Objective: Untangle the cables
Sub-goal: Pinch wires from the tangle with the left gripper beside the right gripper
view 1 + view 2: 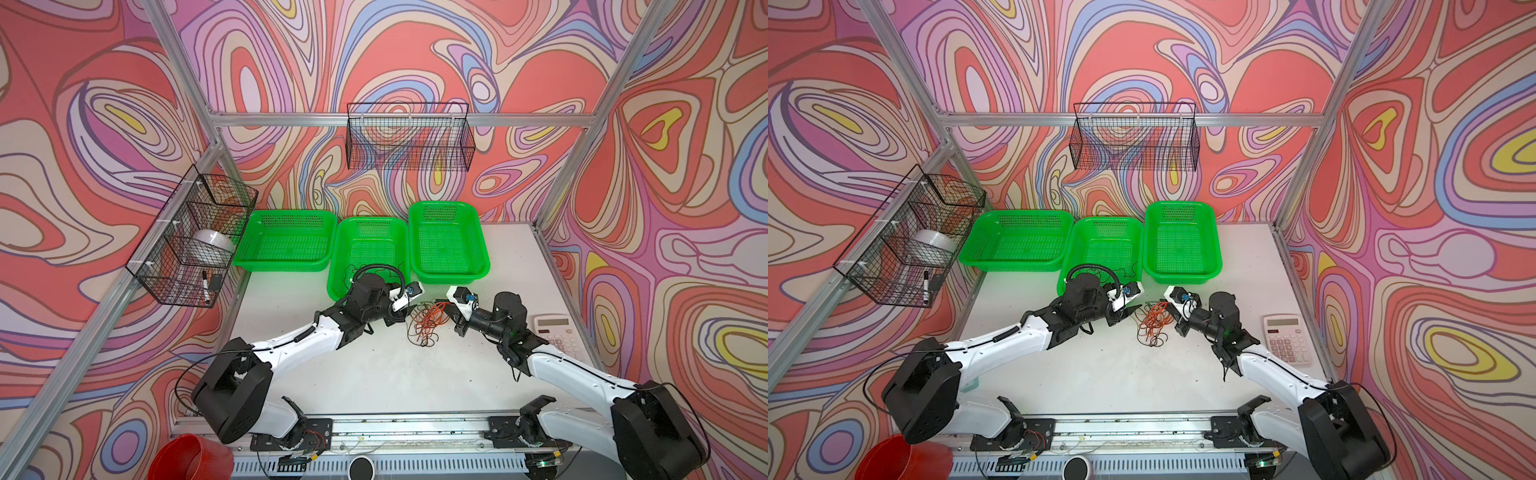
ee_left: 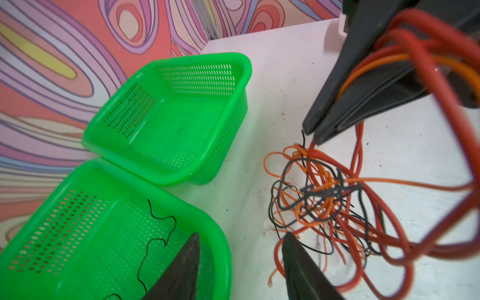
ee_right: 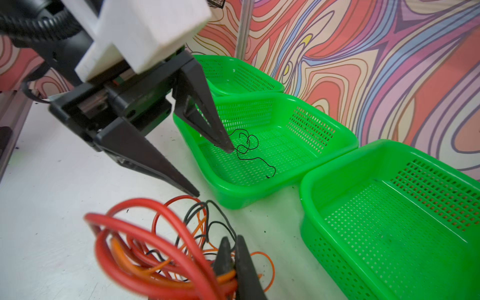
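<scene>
The cables (image 1: pixel 428 324) hang as one tangle of red, orange and black loops from my right gripper above the white table, seen in both top views (image 1: pixel 1152 326). My right gripper (image 3: pixel 232 241) is shut on red and orange strands at the tangle's right side (image 1: pixel 445 309), holding up the tangle. My left gripper (image 2: pixel 240 239) stands open at the tangle's left edge (image 1: pixel 409 312). Both its fingers are in front of the middle green basket (image 2: pixel 181 197), and one touches the loops (image 2: pixel 324 197). A separate thin black wire (image 3: pixel 249 150) lies inside that basket.
Three green baskets stand in a row behind the tangle: left (image 1: pixel 286 214), middle (image 1: pixel 332 266), right (image 1: pixel 449 205). A white calculator (image 1: pixel 557 332) lies at the right table edge. Black wire baskets hang on the back wall (image 1: pixel 409 137) and left wall (image 1: pixel 195 237).
</scene>
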Available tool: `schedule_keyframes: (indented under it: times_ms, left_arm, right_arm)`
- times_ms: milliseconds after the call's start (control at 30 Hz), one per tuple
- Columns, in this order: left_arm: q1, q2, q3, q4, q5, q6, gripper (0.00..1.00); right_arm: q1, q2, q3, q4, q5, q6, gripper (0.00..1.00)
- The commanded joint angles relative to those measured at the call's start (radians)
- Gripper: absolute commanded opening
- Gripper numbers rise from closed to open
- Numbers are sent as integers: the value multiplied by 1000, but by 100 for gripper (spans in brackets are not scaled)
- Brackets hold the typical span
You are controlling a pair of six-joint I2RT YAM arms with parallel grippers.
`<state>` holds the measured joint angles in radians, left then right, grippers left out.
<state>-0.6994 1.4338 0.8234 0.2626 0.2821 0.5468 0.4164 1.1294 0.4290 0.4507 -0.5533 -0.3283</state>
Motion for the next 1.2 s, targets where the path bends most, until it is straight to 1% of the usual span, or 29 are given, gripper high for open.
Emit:
schedule_keyframes:
  times_ms: [0,133,300,433,633,933,1167]
  left_arm:
    - [1,15,-15,105,86,197,49]
    - [0,11,-27,68,140,300,45]
    - [1,-14,-63,43,153,364,44]
    - [0,-26,-73,38,178,355,45]
    - [0,-44,-91,40,167,340,46]
    - [0,-91,-121,-25,174,309,46]
    - [-18,-69,-104,-10,178,268,49]
  right_arm:
    - [0,-9,43,-39,-66,-10,0]
    - [1,-7,63,-72,-74,-15,0]
    - [0,1,81,-86,-87,-20,0]
    - [1,10,93,-103,-97,-23,0]
    - [0,0,94,-126,-84,-37,0]
    - [-1,-11,97,-155,-62,-60,0]
    - [0,-8,100,-160,-64,-62,0]
